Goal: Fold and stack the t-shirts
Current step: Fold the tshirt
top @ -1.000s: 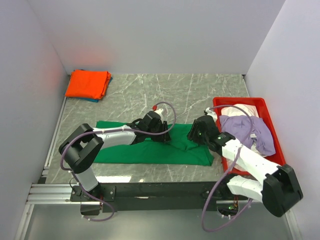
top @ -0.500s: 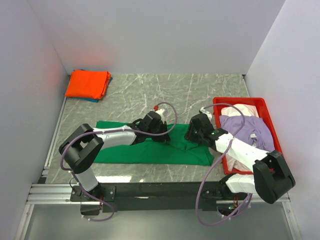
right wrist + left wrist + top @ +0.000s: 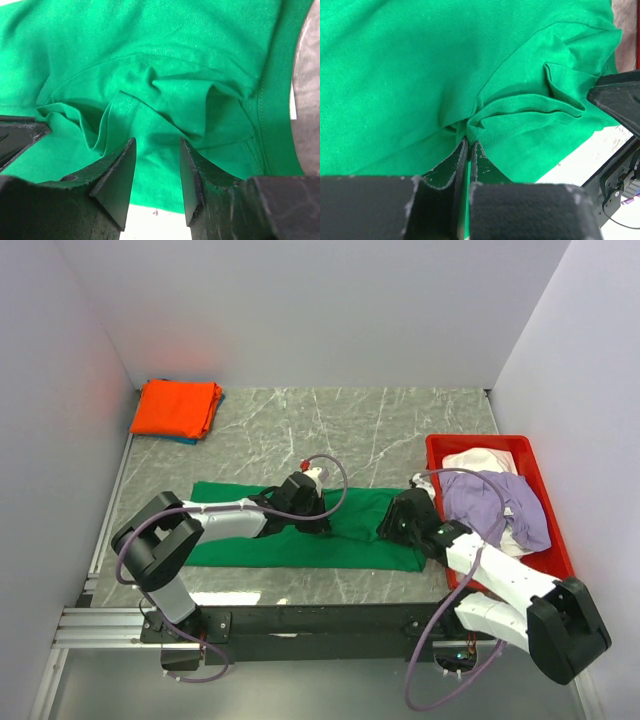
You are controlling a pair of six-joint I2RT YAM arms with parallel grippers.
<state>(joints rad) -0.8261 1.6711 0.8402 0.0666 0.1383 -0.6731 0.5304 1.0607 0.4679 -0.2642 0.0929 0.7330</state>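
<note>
A bright green t-shirt [image 3: 300,540] lies spread across the front of the table. My left gripper [image 3: 318,520] is shut on a fold of its hem [image 3: 520,117] near the middle. My right gripper [image 3: 392,525] is open, its jaws over a bunched sleeve of the green t-shirt [image 3: 165,100] at the right end. A folded orange t-shirt [image 3: 178,406] lies on a blue one [image 3: 184,439] at the back left. A lilac t-shirt [image 3: 495,502] and a white t-shirt [image 3: 480,460] lie crumpled in the red tray [image 3: 535,465].
The red tray stands at the right edge, just beside my right arm. White walls close in the back and both sides. The marble table [image 3: 380,430] runs between the stack and the tray.
My left gripper has moved a little toward the front and closed on the green cloth. My right gripper has moved toward the front and down over the shirt's right end.
</note>
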